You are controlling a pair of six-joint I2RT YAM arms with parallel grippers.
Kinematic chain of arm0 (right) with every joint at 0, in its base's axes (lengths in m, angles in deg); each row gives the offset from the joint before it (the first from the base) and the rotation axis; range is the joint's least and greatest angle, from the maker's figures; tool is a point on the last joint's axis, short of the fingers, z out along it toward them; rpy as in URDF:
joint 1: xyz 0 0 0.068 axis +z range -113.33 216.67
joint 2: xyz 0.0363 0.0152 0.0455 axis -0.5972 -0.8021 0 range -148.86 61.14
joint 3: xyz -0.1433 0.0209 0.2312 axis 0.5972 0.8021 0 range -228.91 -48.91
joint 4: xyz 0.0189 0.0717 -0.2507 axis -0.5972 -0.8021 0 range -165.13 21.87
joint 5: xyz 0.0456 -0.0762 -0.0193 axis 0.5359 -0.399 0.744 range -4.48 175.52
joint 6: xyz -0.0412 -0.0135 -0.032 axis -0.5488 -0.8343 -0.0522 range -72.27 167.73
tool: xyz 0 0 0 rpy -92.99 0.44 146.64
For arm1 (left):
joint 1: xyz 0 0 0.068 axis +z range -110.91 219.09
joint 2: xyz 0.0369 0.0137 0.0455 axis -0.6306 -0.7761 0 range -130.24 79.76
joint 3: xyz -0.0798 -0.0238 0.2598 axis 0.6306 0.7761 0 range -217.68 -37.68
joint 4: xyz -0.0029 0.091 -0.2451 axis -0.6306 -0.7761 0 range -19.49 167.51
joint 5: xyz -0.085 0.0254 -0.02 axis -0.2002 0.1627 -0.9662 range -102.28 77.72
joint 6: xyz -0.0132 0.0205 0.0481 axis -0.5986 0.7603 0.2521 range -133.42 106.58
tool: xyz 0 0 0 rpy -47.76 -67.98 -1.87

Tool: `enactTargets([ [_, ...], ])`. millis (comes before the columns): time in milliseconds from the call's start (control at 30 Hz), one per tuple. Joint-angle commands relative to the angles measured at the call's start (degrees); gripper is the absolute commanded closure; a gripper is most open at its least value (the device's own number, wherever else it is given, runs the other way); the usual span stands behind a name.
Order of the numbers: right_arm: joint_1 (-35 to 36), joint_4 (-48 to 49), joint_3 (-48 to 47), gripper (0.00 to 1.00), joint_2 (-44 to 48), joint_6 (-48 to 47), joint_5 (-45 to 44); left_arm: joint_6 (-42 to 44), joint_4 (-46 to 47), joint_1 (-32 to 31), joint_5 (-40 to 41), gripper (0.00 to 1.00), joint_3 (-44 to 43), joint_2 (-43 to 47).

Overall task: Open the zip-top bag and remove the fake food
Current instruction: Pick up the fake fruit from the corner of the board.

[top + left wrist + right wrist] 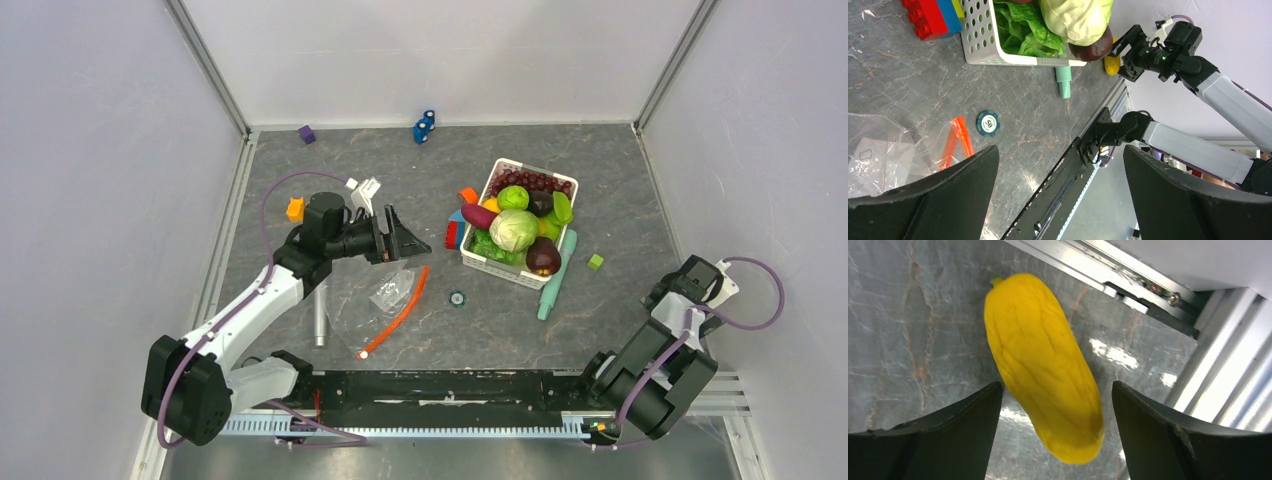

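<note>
The clear zip-top bag [375,298] lies flat on the table left of centre, its red-orange zipper strip [404,308] ending in a white slider [362,353]. My left gripper [410,241] hovers open well above the bag's far edge, nothing between its fingers [1060,150]. Fake food fills the white basket [497,268]: a pale cabbage [513,230], a green fruit [513,197], an eggplant [543,257] and a magenta sweet potato [478,215]. A yellow piece of fake food [1040,360] lies on the table by the right edge. My right gripper [1057,386] is open around its near end, with gaps on both sides.
A teal tool [555,280] leans by the basket, and a poker chip [457,298] and a green cube [596,262] lie nearby. Red and blue bricks [455,232] sit left of the basket. A metal cylinder [320,315] lies beside the bag. Blue blocks [424,127] stand at the back.
</note>
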Motion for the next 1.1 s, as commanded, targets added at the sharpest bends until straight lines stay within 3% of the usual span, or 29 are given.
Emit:
enactTargets([
  [0,-1.71,5.30,1.67,0.18,-2.53,1.32,6.83,-0.78,2.60,0.23,-1.46,0.00,-1.60,-0.27],
  [167,-2.26,7.24,2.37,0.36,-3.45,1.88,9.82,-0.59,2.90,0.22,-0.48,0.00,-1.34,-0.18],
  [400,-2.38,9.05,2.60,0.53,-1.07,1.17,13.25,0.26,2.54,0.23,0.48,0.00,-1.73,-0.33],
  [600,-1.45,15.12,3.28,0.64,3.62,-0.51,28.41,3.86,-0.76,0.32,2.25,0.00,-3.57,-0.60],
  [867,12.07,15.48,-10.54,0.64,-0.51,-3.47,31.46,13.68,-8.53,1.82,4.82,0.00,-10.51,-3.37],
  [1067,26.01,16.31,-27.57,0.69,-13.76,-10.92,34.04,16.24,-10.10,6.34,3.07,0.00,-13.77,-6.56],
])
